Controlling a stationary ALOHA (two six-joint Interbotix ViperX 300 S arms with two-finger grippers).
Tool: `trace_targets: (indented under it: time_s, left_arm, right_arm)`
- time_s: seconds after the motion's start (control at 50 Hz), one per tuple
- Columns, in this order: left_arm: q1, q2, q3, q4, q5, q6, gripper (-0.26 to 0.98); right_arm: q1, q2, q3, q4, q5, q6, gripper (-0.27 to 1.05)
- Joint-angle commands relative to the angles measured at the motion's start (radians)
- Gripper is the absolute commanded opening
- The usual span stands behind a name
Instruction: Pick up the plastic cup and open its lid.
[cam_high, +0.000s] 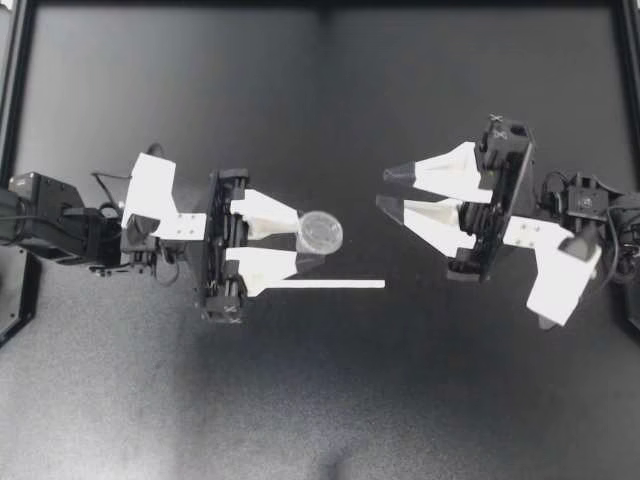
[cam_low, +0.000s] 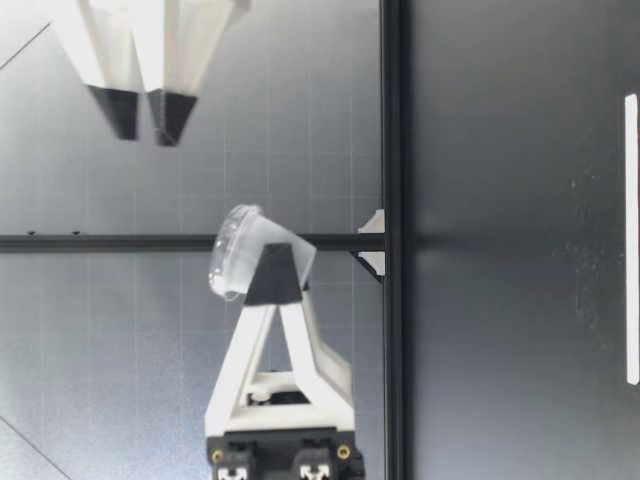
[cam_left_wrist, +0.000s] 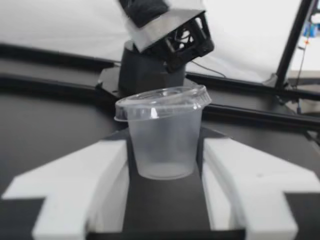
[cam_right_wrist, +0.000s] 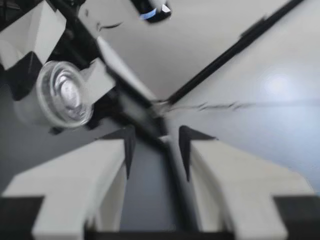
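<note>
**Entry: lidded cup, held aloft, lid removal pending**

- Small clear plastic cup (cam_high: 322, 232): hanging well above the black bench (cam_high: 300, 410) and tilting, its top facing partly toward the opposite arm.
- Round clear snap-on lid (cam_left_wrist: 162, 99): sitting closed on the rim all round; nothing is touching it.
- Left gripper (cam_high: 297, 243): pinching the cup's lower wall from both sides at a narrow spread, leaving the lid's edge exposed above the fingers.
- Right gripper (cam_high: 384, 188): hovering near the cup but apart from it, fingers parted by a modest gap and carrying nothing.
- Thin white strip (cam_high: 325, 284): lying flat on the bench just beside the left gripper (apparently no part of this job).

Handling note: the step in hand is probably getting the right gripper onto the lid. I am judging it best done by catching the overhanging lip at one side, not the flat top, and peeling upward and away. The thin wall is likely to buckle, so the left gripper should be holding firm but not squeezing harder, and bracing against the pull.
</note>
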Motion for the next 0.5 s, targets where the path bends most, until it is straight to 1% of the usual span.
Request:
trace_targets:
  time_s: [0.0, 0.12, 0.24, 0.36, 0.48]
  left_arm:
    - [-0.002, -0.037, -0.003, 0.005, -0.005, 0.029, 0.25]
    - [-0.002, -0.052, 0.008, 0.005, -0.005, 0.075, 0.25]
    - [-0.002, -0.066, 0.021, 0.003, -0.005, 0.110, 0.25]
    - [-0.002, -0.078, 0.031, 0.005, -0.005, 0.120, 0.25]
    - [-0.002, -0.086, 0.038, 0.002, -0.003, 0.121, 0.25]
  right_arm:
    - [0.015, -0.002, -0.012, 0.000, 0.015, 0.160, 0.44]
    - [0.021, -0.003, -0.018, -0.011, 0.061, 0.390, 0.44]
    - [0.021, 0.000, -0.023, -0.037, 0.089, 0.580, 0.43]
    - [0.021, 0.008, -0.023, -0.055, 0.100, 0.690, 0.43]
    - [0.021, 0.014, -0.028, -0.055, 0.110, 0.753, 0.43]
